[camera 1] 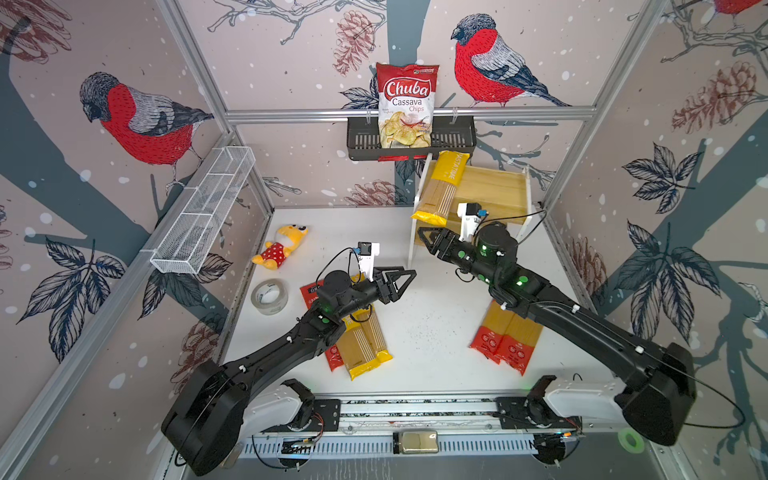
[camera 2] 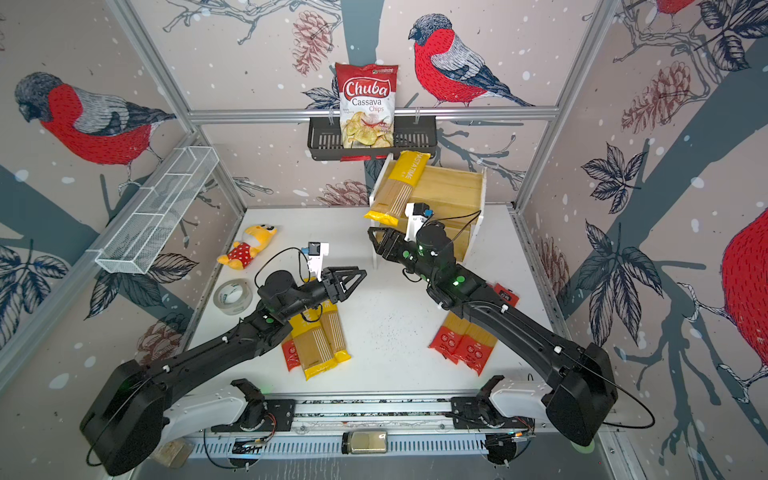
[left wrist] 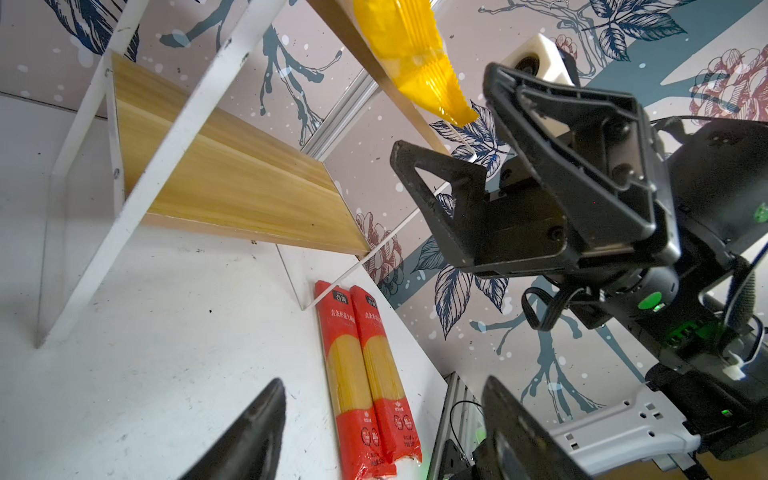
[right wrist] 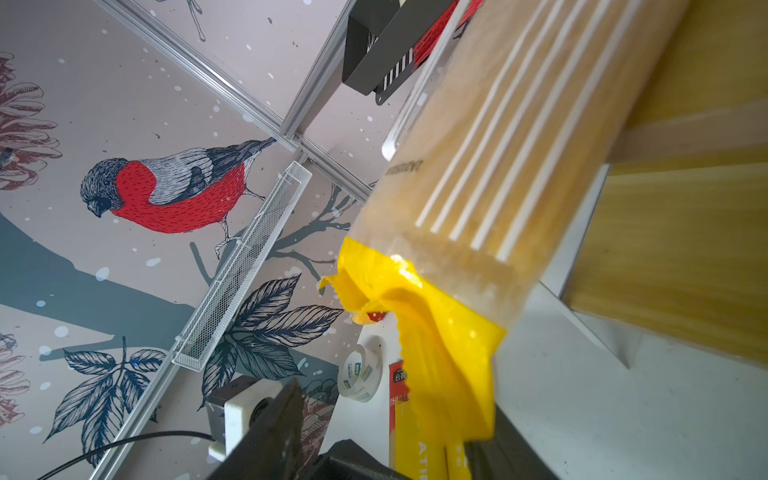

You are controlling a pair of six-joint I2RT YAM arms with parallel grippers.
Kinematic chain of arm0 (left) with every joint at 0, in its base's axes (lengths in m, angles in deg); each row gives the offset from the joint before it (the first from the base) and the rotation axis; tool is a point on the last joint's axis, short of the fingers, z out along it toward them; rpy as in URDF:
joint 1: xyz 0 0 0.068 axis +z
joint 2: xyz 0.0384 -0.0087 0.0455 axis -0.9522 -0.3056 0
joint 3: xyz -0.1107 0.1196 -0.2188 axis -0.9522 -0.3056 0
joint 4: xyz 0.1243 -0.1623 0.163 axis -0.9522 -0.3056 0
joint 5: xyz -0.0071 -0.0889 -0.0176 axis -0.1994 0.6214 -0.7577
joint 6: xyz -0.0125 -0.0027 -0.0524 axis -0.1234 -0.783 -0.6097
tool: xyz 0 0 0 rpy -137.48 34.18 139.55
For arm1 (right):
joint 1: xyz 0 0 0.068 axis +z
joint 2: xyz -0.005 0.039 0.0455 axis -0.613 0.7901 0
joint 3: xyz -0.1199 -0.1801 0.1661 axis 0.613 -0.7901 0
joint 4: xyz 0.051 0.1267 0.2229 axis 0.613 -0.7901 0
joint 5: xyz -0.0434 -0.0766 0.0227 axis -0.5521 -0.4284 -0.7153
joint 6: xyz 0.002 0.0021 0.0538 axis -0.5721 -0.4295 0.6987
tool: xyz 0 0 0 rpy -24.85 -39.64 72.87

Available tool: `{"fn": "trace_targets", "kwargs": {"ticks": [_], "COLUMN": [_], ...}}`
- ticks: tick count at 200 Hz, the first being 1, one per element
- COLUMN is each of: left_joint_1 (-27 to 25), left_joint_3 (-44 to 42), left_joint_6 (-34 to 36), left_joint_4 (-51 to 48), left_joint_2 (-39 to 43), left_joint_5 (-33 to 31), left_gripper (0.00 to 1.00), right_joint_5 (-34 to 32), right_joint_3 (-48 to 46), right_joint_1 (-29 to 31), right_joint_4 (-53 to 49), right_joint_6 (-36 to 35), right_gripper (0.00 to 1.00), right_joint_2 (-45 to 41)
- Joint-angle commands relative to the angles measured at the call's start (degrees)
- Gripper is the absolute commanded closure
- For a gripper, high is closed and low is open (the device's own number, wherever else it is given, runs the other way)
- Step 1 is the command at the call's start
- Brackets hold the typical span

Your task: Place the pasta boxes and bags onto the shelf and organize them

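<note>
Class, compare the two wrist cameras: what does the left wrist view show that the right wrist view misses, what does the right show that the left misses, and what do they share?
Only the left wrist view: a pair of red-ended packets side by side on the table, and the right gripper, jaws apart. Only the right wrist view: the tape roll, the white mesh basket and the black slotted basket. Both: the yellow packet overhanging the shelf at its front edge.

Bright, even, diffuse light from overhead; soft faint shadows under left arm [camera 1: 270, 357] on white tabletop [camera 1: 436, 316]. Top views mildly soft, wide-angle bending toward edges, frame posts [camera 1: 197, 70] bowed. Wrist views crisp at distance; fingers of left gripper [left wrist: 384, 386] and right gripper [right wrist: 395, 411] dark, blurred near lens. Small glare on glossy yellow packet [right wrist: 436, 324].
</note>
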Motion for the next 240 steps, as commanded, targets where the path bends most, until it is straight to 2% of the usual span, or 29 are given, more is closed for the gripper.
{"fn": "trace_targets", "kwargs": {"ticks": [1, 24, 55, 76, 98, 111, 153, 198, 240], "left_joint_1": [0.1, 0.2, 0.9, 2.0, 4.7, 6.3, 7.7, 8.3, 8.3], "left_joint_3": [-1.3, -2.6, -2.3, -2.3, -2.7, -3.6, -7.6, -6.9, -9.4], "left_joint_6": [0.3, 0.2, 1.9, 3.7, 4.1, 3.4, 0.7, -2.8, -6.6], "left_joint_4": [1.6, -0.7, -10.5, -19.5, -29.6, -33.7, -43.6, -54.0, -57.0], "left_joint_2": [1.3, 3.5, 7.3, 10.7, 13.2, 14.4, 20.1, 21.1, 23.7], "left_joint_5": [0.2, -0.8, -4.2, -9.7, -14.9, -16.7, -26.5, -36.1, -40.5], "left_gripper": [0.27, 0.27, 0.27, 0.27, 0.27, 0.27, 0.27, 0.25, 0.24], "right_joint_5": [-4.7, -8.6, -14.7, -18.4, -19.4, -18.1, -11.7, -1.4, 6.9], "right_joint_3": [-1.5, -3.6, -5.5, -6.1, -6.6, -7.6, -7.7, 0.4, 6.5], "right_joint_1": [2.1, 5.4, 10.5, 14.3, 17.8, 19.6, 23.5, 23.8, 23.0], "right_joint_4": [0.2, 0.5, 0.2, -1.2, -2.0, -0.9, 1.3, -2.0, -0.9], "right_joint_6": [-1.8, -3.3, -6.2, -7.6, -8.2, -7.6, -6.5, -9.8, -11.9], "right_gripper": [0.38, 0.38, 0.38, 0.38, 0.38, 0.38, 0.38, 0.41, 0.41], "right_joint_2": [-2.1, -3.4, -4.4, -3.8, -1.6, -0.2, 12.7, 28.4, 37.5]}}
